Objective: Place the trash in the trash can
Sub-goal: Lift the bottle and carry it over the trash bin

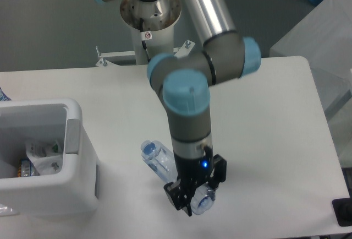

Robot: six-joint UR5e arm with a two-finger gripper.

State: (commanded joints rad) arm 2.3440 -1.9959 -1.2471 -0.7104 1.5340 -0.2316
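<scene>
Claw (193, 197) pinches the bottle (159, 159) above white table (275, 140), grey floor behind.

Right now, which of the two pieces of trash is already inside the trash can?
The crumpled wrapper with the green strip lies inside the white trash can. The plastic bottle is outside it, held in the gripper over the table.

One clear blue-capped plastic bottle (159, 161), one white boxy plastic bin (71, 189), one crumpled clear wrapper with green strip (43, 153) inside, one black two-finger gripper (196, 197).
</scene>
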